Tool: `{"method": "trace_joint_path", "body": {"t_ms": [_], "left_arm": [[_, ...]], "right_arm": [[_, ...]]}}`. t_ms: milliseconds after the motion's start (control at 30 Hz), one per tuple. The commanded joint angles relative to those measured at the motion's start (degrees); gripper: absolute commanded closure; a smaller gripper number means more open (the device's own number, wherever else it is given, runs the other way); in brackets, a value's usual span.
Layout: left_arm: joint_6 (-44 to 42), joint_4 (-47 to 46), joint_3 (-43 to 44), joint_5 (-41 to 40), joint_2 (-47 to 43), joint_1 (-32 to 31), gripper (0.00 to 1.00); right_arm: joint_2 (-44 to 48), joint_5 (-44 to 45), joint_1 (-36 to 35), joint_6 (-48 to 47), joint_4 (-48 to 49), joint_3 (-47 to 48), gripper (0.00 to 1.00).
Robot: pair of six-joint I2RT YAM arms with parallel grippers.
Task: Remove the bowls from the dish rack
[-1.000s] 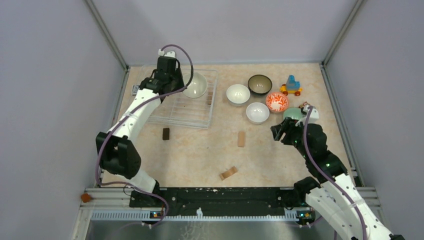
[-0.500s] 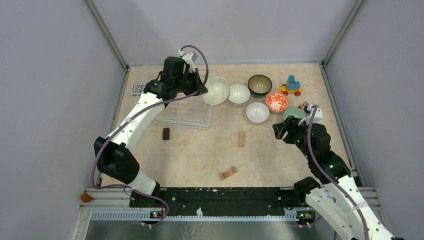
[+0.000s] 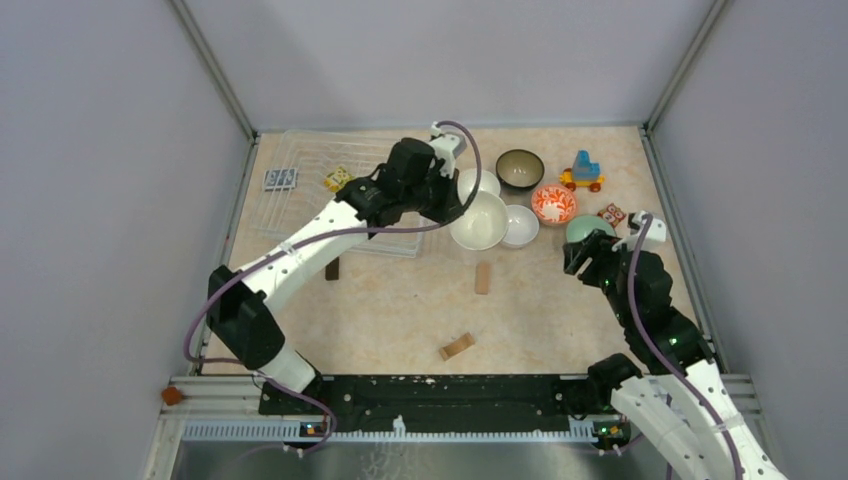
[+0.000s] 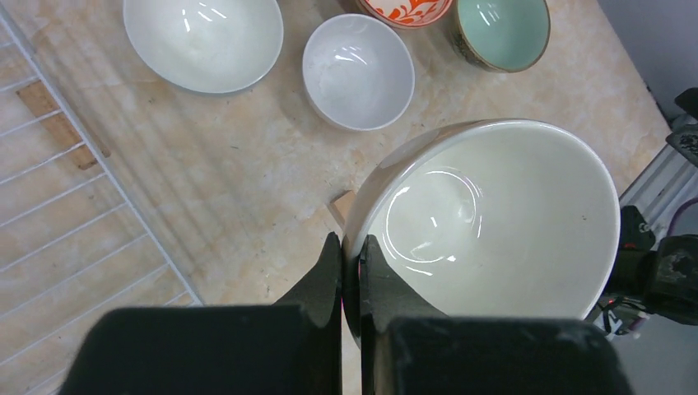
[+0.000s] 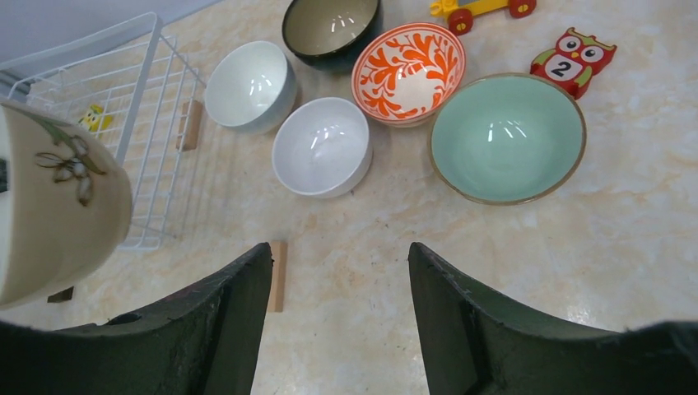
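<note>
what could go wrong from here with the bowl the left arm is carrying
1. The left gripper pinches the tan bowl only at its rim, so it might slip or swing.
2. It hangs close beside the small white bowl; lowering here may clip that rim.
3. A wooden block lies on the table just nearer than the bowl; landing on it would leave the bowl tilted.

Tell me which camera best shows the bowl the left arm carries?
The left wrist view: the carried bowl is large in it, cream inside visible, rim pinched by the left hand. The top view shows it small, from above; the right wrist view catches only its tan, flowered outside.
</note>
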State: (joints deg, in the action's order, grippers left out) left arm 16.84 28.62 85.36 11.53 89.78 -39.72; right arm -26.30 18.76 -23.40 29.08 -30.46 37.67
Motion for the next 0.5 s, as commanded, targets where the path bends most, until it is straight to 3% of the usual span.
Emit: {"method": "trace_joint_path", "body": {"t_ms": [0,200,467], "left_arm": [[-4.29,-7.26,0.21,-5.53,1.13,-4.43,1.00],[-6.27,-5.56,1.61,-9.77,5.65,-8.11,1.00],[2.26,0.85,4.83,-30.64,14.07,-8.43,1.00]], "right_arm": [[0.18,-4.78,0.01,-2.48,2.73,2.40,0.39],[-1.55,-1.25,0.05,-1.07,0.43,3.19,0.38],[-4.04,0.22,0.01,0.62,-0.89,3.60,0.38]]}}
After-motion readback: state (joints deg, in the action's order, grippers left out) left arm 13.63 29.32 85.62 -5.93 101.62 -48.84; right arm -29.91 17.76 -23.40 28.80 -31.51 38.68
